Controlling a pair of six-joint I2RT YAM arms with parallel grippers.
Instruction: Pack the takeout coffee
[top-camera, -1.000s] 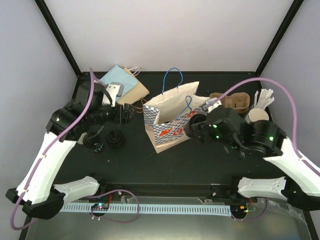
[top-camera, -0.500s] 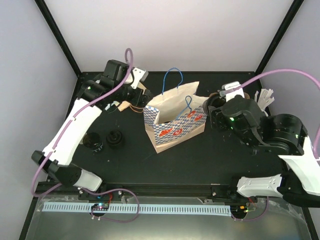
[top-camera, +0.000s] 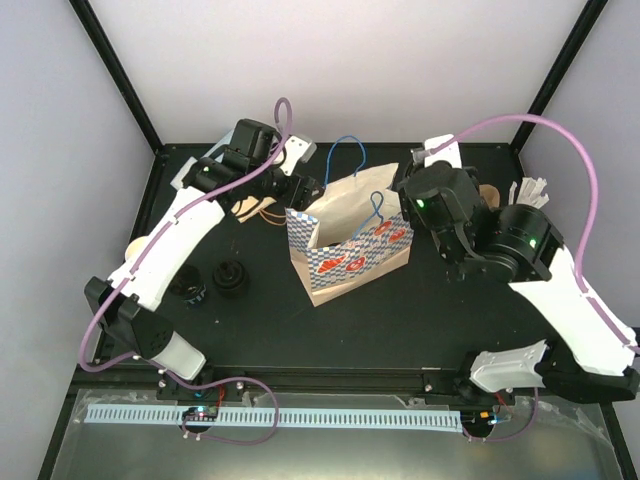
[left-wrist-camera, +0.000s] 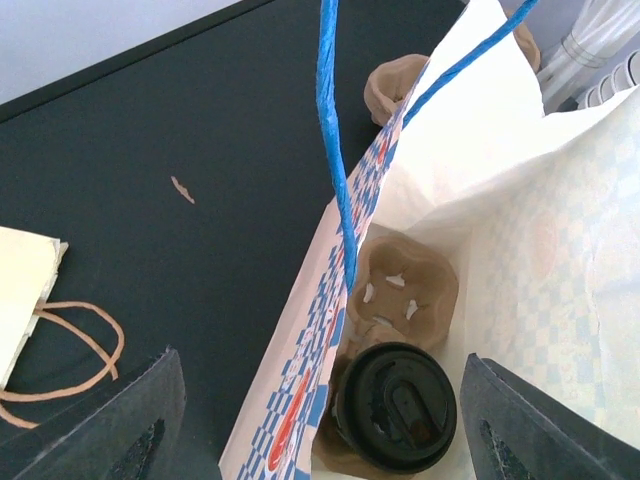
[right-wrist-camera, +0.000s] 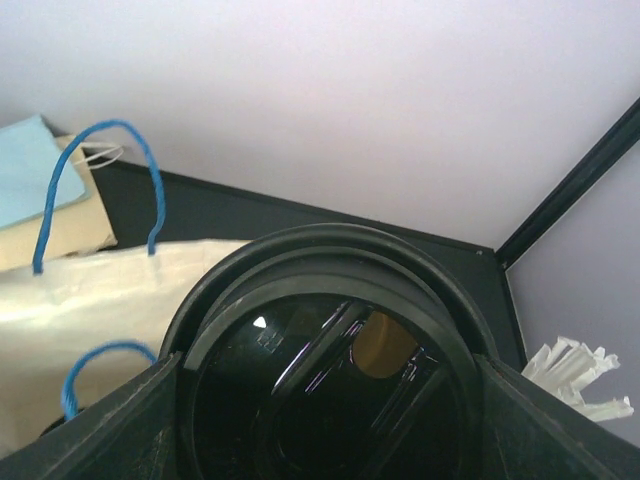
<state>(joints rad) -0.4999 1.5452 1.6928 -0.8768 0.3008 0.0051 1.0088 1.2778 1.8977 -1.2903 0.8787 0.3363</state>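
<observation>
Both arms have swung toward the back of the table since a second ago. The left gripper (left-wrist-camera: 320, 370) has gone from the left side to a spot above the checked bag (top-camera: 350, 255), and the right gripper (right-wrist-camera: 320, 400) has risen from the bag's right end to just behind it.

The left wrist view looks straight down into the bag. The brown pulp cup tray (left-wrist-camera: 400, 285) sits at the bottom. One hole is bare, and the other holds a cup capped with a glossy black lid (left-wrist-camera: 393, 405). The left fingers stand wide apart with nothing between them.

The right fingers clamp a second black-lidded cup (right-wrist-camera: 330, 255) — round, ridged at the rim, filling most of that wrist view. Two more cups stand on the table left of the bag, and white stir sticks (top-camera: 530, 190) stand at the far right.
</observation>
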